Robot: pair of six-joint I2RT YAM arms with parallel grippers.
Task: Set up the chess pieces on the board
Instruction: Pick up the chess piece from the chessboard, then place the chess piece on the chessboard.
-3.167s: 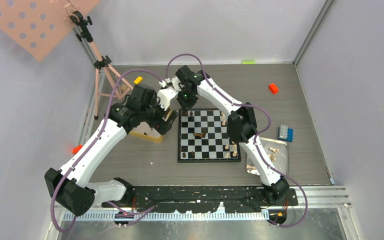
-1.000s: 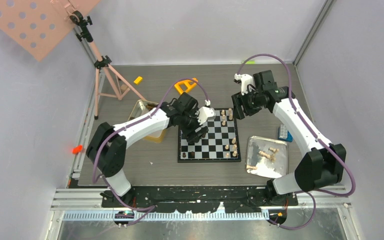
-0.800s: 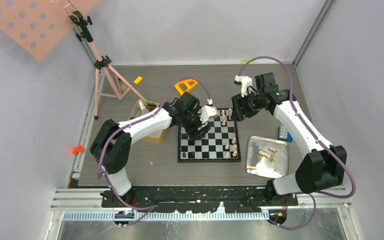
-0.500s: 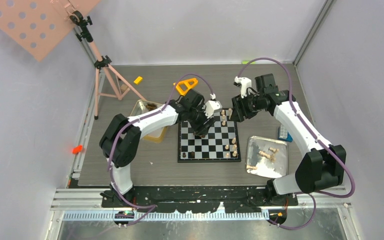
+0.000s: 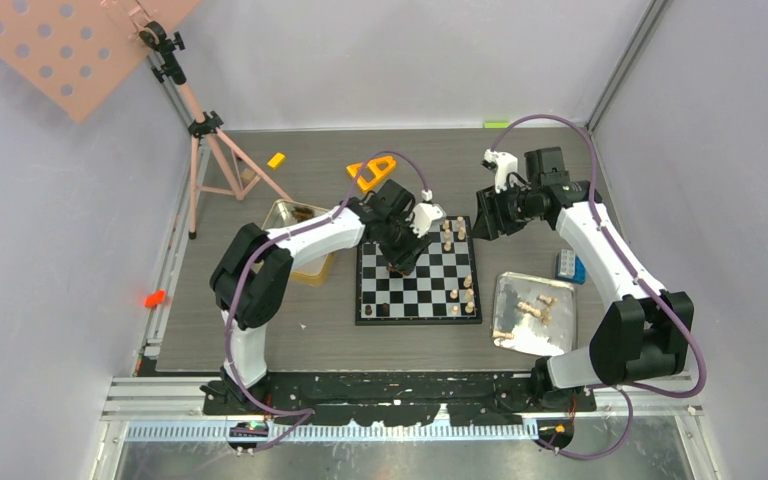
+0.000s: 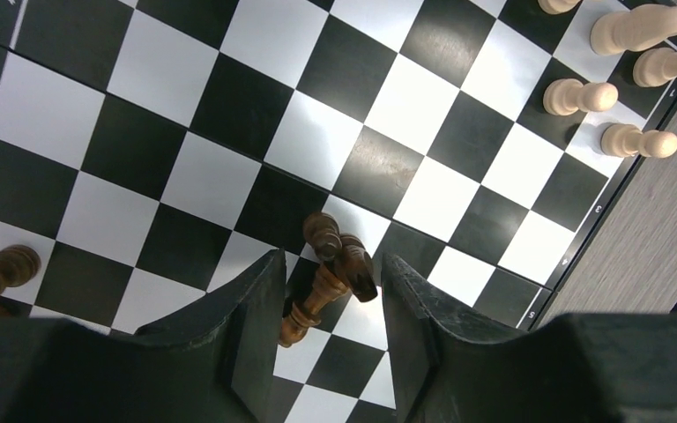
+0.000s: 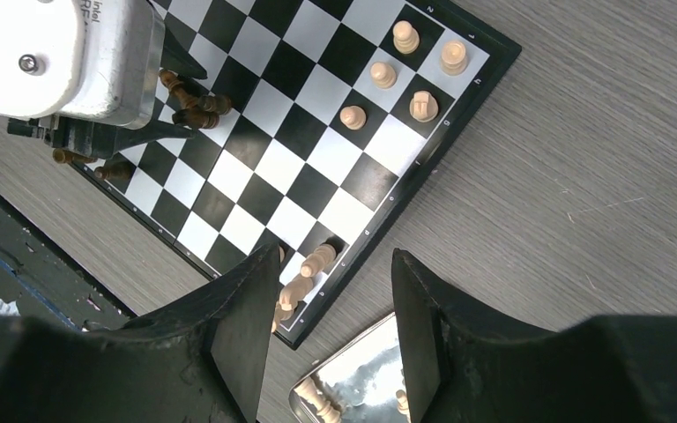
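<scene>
The board (image 5: pixel 415 291) lies mid-table. My left gripper (image 5: pixel 398 262) hangs low over its far-left part. In the left wrist view this gripper (image 6: pixel 331 264) is open, its fingers either side of a small cluster of dark chess pieces (image 6: pixel 310 304) lying on the squares, with gaps showing. Pale chess pieces (image 6: pixel 579 95) stand at the board's far-right corner. My right gripper (image 5: pixel 485 228) hovers beyond the board's far-right corner. In its own view it (image 7: pixel 335 256) is open and holds nothing, high above lying pale pieces (image 7: pixel 317 261).
A silver tray (image 5: pixel 560 335) right of the board holds pale pieces (image 5: pixel 532 308). A gold tin (image 5: pixel 295 262) sits left of the board. An orange triangle (image 5: pixel 372 172), a blue brick (image 5: pixel 570 265) and a tripod (image 5: pixel 210 140) stand around.
My left gripper came from the tin onto the board and its jaws narrowed around the dark pieces. My right arm swung from the board's far-left corner to beyond its far-right corner.
</scene>
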